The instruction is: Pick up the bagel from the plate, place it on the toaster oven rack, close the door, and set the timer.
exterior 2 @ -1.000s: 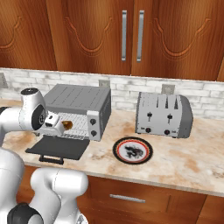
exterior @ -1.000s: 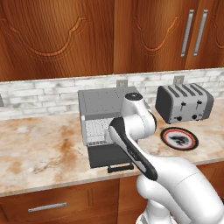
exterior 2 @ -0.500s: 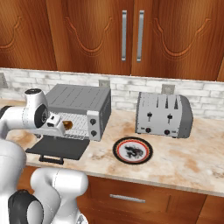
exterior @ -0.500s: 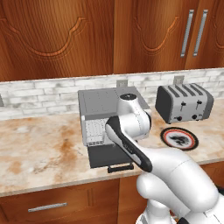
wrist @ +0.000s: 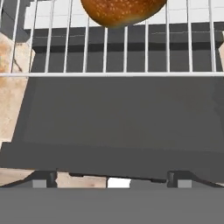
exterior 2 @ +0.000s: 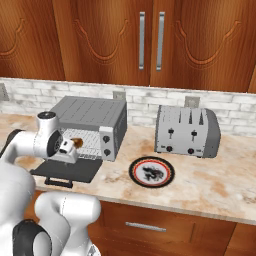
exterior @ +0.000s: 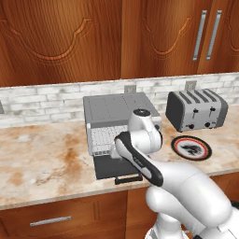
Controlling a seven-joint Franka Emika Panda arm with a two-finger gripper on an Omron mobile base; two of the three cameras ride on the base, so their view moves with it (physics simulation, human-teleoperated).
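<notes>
Grey toaster oven [exterior: 122, 112] sits mid-counter in the left base view, against the brick backsplash, its door [exterior: 114, 167] dropped flat toward the counter edge, black bar handle at the front. The toaster oven rack [exterior: 103, 140] shows in the open cavity. My arm crosses in front of the oven's right side, wrist at the cavity mouth; I can't make out my fingertips from here. The plate [exterior: 191, 148] lies on the marble counter [exterior: 42, 163] to the right of the oven, in front of a silver four-slot toaster [exterior: 196, 109]. Plate is bare, red rim, dark pattern in the centre

Right base view: same oven [exterior 2: 90, 126] seen from the other side, control knobs down its right panel. My hand sits at the cavity opening on the left. The bagel [exterior 2: 75, 144] is inside the oven on the rack [exterior 2: 90, 151], just beside my hand, not touching it as far as I can tell. Door [exterior 2: 67, 171] is down and open. Plate [exterior 2: 151, 172] is well apart to the right, in front of the toaster [exterior 2: 187, 131]

Hand view: looking down over the open door [wrist: 118, 127], dark grey, filling the middle. Rack [wrist: 105, 50] bars run across the top, front bar just past the door hinge. Bagel [wrist: 120, 11] rests on the bars at the top edge, golden brown, partly cut off. My gripper [wrist: 112, 179] jaws are spread to full width and hold nothing, tips low over the door's outer edge
</notes>
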